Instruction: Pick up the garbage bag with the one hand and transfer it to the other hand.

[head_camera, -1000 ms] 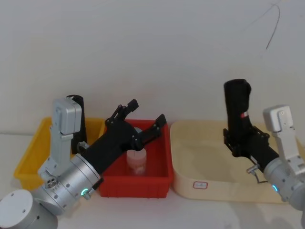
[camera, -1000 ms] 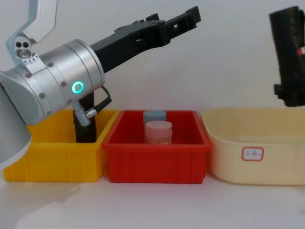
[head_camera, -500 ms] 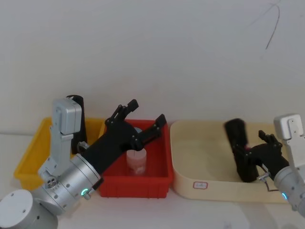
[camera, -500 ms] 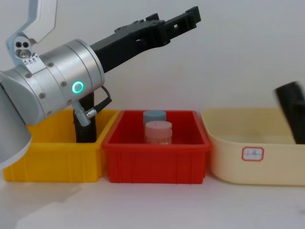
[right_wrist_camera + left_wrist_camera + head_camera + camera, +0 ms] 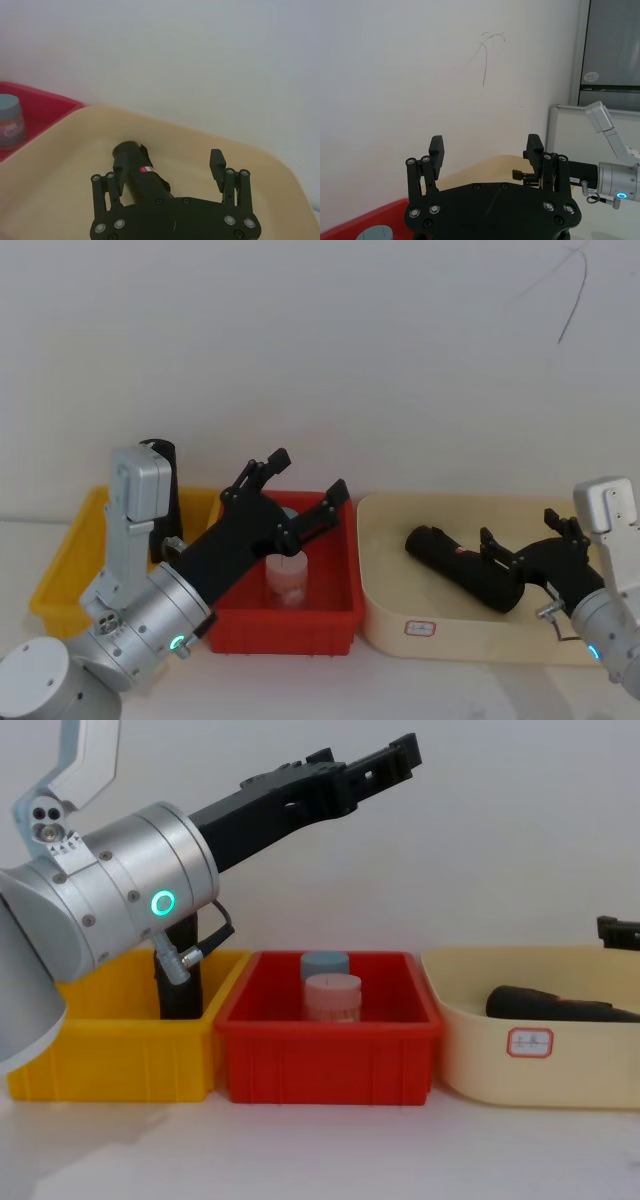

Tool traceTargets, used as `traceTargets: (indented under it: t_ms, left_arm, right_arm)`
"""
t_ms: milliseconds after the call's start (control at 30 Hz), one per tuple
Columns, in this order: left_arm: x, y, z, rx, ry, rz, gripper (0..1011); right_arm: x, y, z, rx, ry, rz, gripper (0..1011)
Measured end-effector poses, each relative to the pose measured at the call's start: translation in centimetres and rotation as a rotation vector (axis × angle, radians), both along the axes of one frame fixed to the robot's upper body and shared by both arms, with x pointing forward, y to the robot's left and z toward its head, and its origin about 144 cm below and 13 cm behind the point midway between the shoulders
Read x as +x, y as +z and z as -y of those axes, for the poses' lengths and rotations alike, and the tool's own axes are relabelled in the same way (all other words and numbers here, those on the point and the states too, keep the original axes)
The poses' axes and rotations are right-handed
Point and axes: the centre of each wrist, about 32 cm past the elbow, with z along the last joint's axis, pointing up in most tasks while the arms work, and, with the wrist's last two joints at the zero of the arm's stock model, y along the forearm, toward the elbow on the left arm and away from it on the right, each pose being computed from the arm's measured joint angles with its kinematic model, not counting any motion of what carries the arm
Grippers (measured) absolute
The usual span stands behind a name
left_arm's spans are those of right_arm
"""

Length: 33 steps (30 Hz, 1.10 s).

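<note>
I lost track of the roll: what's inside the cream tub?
The garbage bag lies on its side in the cream tub, the right gripper, jaws open, at one end. The floor beneath it is bare.

Looks like a robotics lab bench to me: bare white wall [image 5: 320, 340], plain white table [image 5: 320, 1150], yellow bin [image 5: 110, 1065], red bin [image 5: 330, 1065], cream tub [image 5: 480, 1065] lined up left to right

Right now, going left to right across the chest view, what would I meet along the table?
yellow bin → red bin holding two jars, left gripper raised above it → cream tub with the garbage bag lying inside → right gripper at the right edge.
</note>
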Motion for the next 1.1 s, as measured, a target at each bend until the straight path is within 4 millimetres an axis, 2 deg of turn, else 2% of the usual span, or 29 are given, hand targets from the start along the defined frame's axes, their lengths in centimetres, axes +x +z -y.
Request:
traceTargets:
  t_ms: [433,600,1100]
  left_arm:
    - [-0.7,0.2,-0.8,0.01,0.061,0.012,1001]
    - [-1.2,0.4,-1.5,0.02,0.111,0.02,1001]
    - [-3.8,1.2,-5.5,0.045,0.334,0.047,1001]
  right_arm:
    - [-0.9,0.6,-1.4,0.007,0.089,0.017,1000]
    - [-1.2,0.5,-2.7,0.008,0.165,0.01,1000]
    - [-1.0,0.4,-6.4,0.004,0.331,-0.016,1000]
